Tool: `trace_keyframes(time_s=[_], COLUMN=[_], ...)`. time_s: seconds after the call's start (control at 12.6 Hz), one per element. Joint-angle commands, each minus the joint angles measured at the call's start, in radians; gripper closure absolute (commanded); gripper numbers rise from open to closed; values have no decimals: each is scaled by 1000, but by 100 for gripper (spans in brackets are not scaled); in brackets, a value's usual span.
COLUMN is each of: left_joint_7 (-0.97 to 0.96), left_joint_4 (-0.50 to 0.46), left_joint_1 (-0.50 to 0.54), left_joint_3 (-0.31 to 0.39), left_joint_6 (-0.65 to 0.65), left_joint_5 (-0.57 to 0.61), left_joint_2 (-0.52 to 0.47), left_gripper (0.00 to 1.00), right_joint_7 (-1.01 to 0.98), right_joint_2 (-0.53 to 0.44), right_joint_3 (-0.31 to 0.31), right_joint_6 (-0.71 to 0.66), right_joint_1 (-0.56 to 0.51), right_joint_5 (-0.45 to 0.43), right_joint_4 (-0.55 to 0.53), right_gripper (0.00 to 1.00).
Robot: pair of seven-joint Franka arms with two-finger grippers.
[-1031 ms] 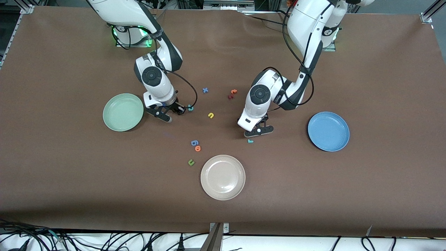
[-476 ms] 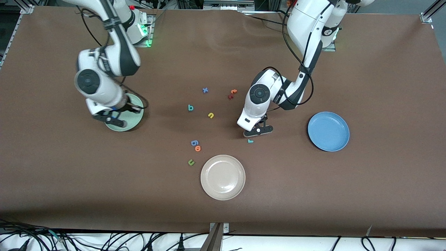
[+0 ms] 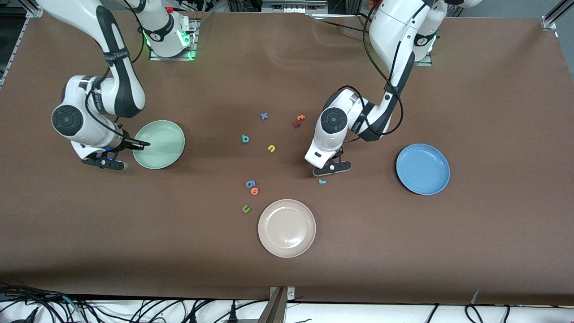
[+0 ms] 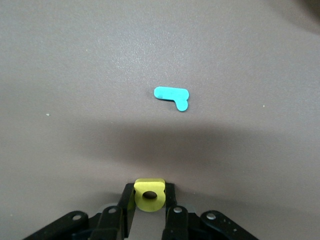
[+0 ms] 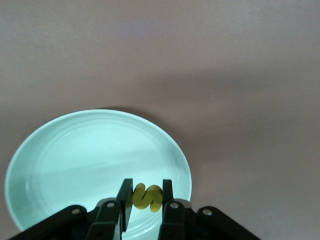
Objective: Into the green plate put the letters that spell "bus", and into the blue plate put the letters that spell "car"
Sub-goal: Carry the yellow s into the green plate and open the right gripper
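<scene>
My right gripper [image 5: 146, 186] is shut on the yellow "s" [image 5: 147, 197] and holds it over the rim of the green plate [image 5: 75, 150]. In the front view the right gripper [image 3: 141, 144] reaches over the green plate [image 3: 161, 134] from its edge. My left gripper [image 4: 149, 187] is shut on the yellow "a" [image 4: 149, 196], low over the table beside the teal "r" [image 4: 172, 96]. From the front, the left gripper [image 3: 332, 168] hangs by the teal "r" [image 3: 322, 181]. The teal "b" [image 3: 245, 138] and yellow "u" [image 3: 271, 148] lie mid-table. The blue plate [image 3: 422, 168] sits toward the left arm's end.
A beige plate [image 3: 287, 228] lies nearest the front camera. Loose letters lie about: blue "x" [image 3: 264, 116], orange "t" [image 3: 301, 118], a dark red letter [image 3: 296, 124], blue "g" [image 3: 250, 183], orange "o" [image 3: 254, 191], green "u" [image 3: 245, 208].
My right arm has swung from beside the teal "b" at mid-table out to the green plate's edge. The left gripper has stayed in place by the teal "r".
</scene>
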Motion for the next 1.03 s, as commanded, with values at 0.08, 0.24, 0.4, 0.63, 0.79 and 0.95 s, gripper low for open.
trace_keyframes(time_s=[0.08, 0.24, 0.4, 0.63, 0.79, 0.95], left_joint_7=[-20, -20, -17, -9, 38, 71], left_joint_4=[-26, -26, -16, 19, 57, 71], left_joint_1=[-8, -7, -2, 13, 36, 54], left_joint_3=[12, 12, 12, 18, 18, 18], left_joint_6=[-8, -10, -35, -103, -176, -226], left_joint_5=[36, 36, 36, 36, 36, 36], left_joint_2=[-1, -4, -8, -24, -25, -39], left_gripper=[80, 83, 86, 90, 92, 92], right_joint_7=[-50, -50, -50, -41, -34, -32], right_joint_2=[60, 67, 64, 39, 22, 19], right_joint_3=[2, 1, 2, 5, 10, 10], right_joint_6=[77, 83, 82, 68, 26, 22], right_joint_1=[-3, -3, -3, -2, -2, 0], right_joint_5=[20, 20, 22, 22, 22, 22], right_joint_4=[-8, -8, -8, -8, -5, -5], right_gripper=[87, 56, 25, 3, 2, 2])
